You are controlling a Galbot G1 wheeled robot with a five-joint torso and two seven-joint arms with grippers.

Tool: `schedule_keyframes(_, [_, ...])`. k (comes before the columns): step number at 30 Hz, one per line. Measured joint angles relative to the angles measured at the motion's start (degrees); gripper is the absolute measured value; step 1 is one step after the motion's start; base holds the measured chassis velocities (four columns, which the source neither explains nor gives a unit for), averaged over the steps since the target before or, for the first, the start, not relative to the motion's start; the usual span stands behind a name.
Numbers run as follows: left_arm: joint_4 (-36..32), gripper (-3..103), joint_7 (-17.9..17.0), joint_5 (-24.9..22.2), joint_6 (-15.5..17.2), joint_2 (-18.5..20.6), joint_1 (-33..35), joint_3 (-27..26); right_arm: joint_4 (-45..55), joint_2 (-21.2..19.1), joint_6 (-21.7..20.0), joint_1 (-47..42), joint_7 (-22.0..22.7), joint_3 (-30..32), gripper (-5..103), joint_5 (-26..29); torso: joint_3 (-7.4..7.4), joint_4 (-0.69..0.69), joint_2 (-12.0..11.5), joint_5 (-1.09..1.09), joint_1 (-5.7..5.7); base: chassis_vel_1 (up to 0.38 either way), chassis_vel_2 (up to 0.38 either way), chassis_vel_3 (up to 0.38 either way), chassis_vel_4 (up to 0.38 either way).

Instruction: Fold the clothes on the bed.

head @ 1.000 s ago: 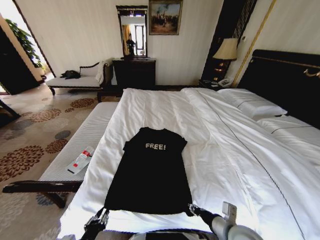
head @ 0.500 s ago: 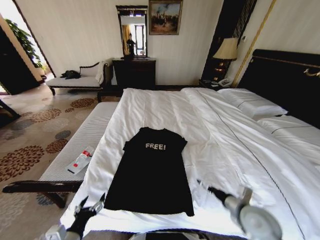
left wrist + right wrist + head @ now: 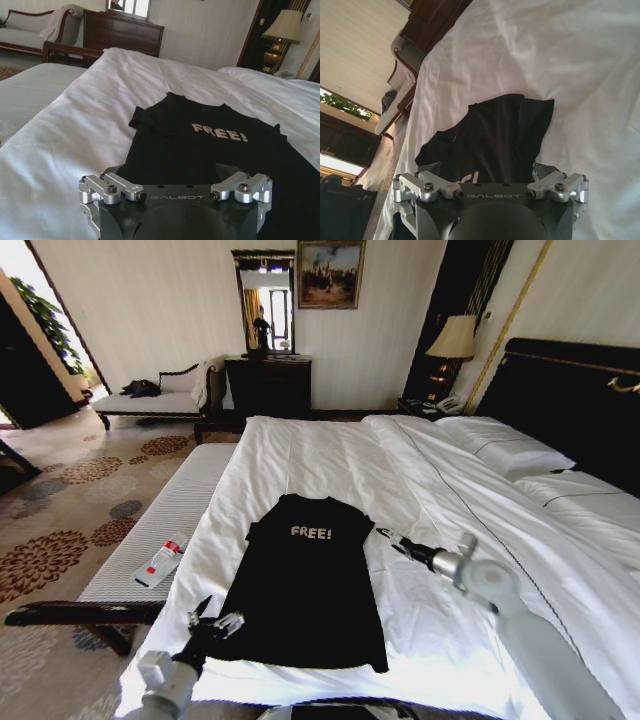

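A bench bearing 1 bottle is seen left of the left gripper, spread open at the T-shirt hem; the right gripper, spread open, is held beside its right sleeve, over the bed.

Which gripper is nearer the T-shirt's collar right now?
Right. The right gripper hovers open just beside the T-shirt, near its shoulder; the left gripper sits open down at the hem corner.

- Striped bench: left, carries a small white-and-red bottle.
- Dark dresser with mirror: far wall.
- Lamp: far right.
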Motion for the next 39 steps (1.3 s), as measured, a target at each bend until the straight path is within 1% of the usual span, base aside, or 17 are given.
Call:
schedule_keyframes(2, [0.36,100,0.16,0.02,-0.19,0.05,-0.14,0.17,-1.17,0.33,-0.12,0.89,-0.26,-0.55,100,-0.15,0.00,0.00,0.00,0.01,0.00,0.000,0.000,0.000,0.000])
schedule_keyframes(5, [1.80,100,1.10,0.11,-0.84,0.45,-0.74,0.41,-8.36,1.93,-0.29,5.98,-2.29,-3.50,100,-2.22,-0.01,0.00,0.00,-0.01,-0.01,0.000,0.000,0.000,0.000])
schedule_keyframes(7, [1.86,100,1.14,0.05,-0.87,0.49,-0.78,0.41,-9.76,2.16,-0.16,6.90,-2.63,-4.06,100,-2.71,-0.01,-0.01,0.00,0.01,-0.01,0.000,0.000,0.000,0.000])
schedule_keyframes(9, [1.93,100,1.18,-0.04,-0.90,0.69,-0.98,0.48,-16.04,2.90,0.41,12.09,-3.98,-6.35,100,-4.35,-0.01,-0.01,0.00,0.00,0.00,0.000,0.000,0.000,0.000])
schedule_keyframes(11, [1.93,100,1.18,-0.03,-0.90,0.73,-1.02,0.56,-17.52,3.03,0.54,13.33,-4.24,-6.90,100,-4.76,-0.01,0.00,0.00,-0.01,-0.01,0.000,0.000,0.000,0.000])
schedule_keyframes(14, [2.12,100,0.93,-0.01,-0.85,0.93,-1.09,0.85,-24.54,3.86,0.90,19.11,-5.75,-9.55,100,-6.49,0.00,0.00,0.00,-0.01,0.00,0.000,0.000,0.000,0.000])
schedule_keyframes(16, [2.21,100,0.87,-0.01,-0.84,0.93,-1.08,0.86,-26.16,4.19,0.94,20.16,-6.07,-9.99,100,-6.97,0.00,0.00,0.00,-0.02,0.00,0.000,0.000,0.000,0.000])
schedule_keyframes(17, [2.27,100,0.76,-0.01,-0.82,0.97,-1.06,0.90,-29.55,4.91,0.97,22.07,-6.73,-10.90,100,-7.96,0.00,0.00,0.00,0.00,0.00,0.000,0.000,0.000,0.000])
schedule_keyframes(18, [2.27,100,0.73,-0.01,-0.82,0.98,-1.06,0.93,-30.98,5.29,1.00,22.78,-7.11,-11.27,103,-8.53,0.00,0.00,0.01,0.00,-0.01,0.000,0.000,0.000,0.000])
schedule_keyframes(19, [2.27,100,0.66,-0.01,-0.80,1.00,-1.06,0.93,-32.48,5.77,1.07,23.37,-7.55,-11.57,100,-9.33,-0.01,0.00,0.01,-0.01,0.00,0.000,0.000,0.000,0.000])
schedule_keyframes(25, [2.09,100,0.60,-0.05,-0.80,0.97,-0.87,0.73,-36.96,7.56,1.61,24.48,-8.92,-11.96,97,-12.06,-0.01,-0.01,0.01,0.00,0.00,0.000,0.000,0.000,0.000])
schedule_keyframes(27, [1.92,100,0.55,-0.04,-0.79,0.91,-0.75,0.64,-38.98,8.82,1.82,24.96,-9.31,-11.10,91,-13.29,-0.01,-0.01,0.01,0.00,-0.01,0.000,0.000,0.000,0.000])
schedule_keyframes(28, [1.86,100,0.51,-0.03,-0.78,0.88,-0.71,0.63,-39.48,9.38,1.82,25.11,-9.37,-10.45,89,-13.44,-0.01,-0.01,0.01,0.00,-0.01,0.000,0.000,0.000,0.000])
schedule_keyframes(33, [1.67,100,0.06,0.01,-0.63,0.87,-0.48,0.61,-41.94,11.86,1.84,25.85,-9.76,-7.87,87,-13.92,-0.01,0.00,0.01,0.01,-0.01,0.000,0.000,0.000,0.000])
schedule_keyframes(36, [1.51,100,-0.21,0.02,-0.53,0.98,-0.39,0.55,-42.51,12.34,1.84,26.02,-10.08,-7.32,86,-14.04,-0.01,0.00,0.01,0.00,-0.01,0.000,0.000,0.000,0.000])
schedule_keyframes(37, [1.41,100,-0.37,0.02,-0.43,1.03,-0.37,0.50,-42.59,12.62,1.84,26.00,-10.19,-7.04,83,-14.16,-0.01,-0.01,0.01,0.00,-0.02,0.000,0.000,0.000,0.000])
schedule_keyframes(39, [1.32,100,-0.44,-0.01,-0.38,1.06,-0.38,0.47,-42.65,12.94,1.86,25.77,-10.22,-6.73,80,-14.37,-0.01,-0.01,0.01,-0.01,-0.02,0.000,0.000,0.000,0.000])
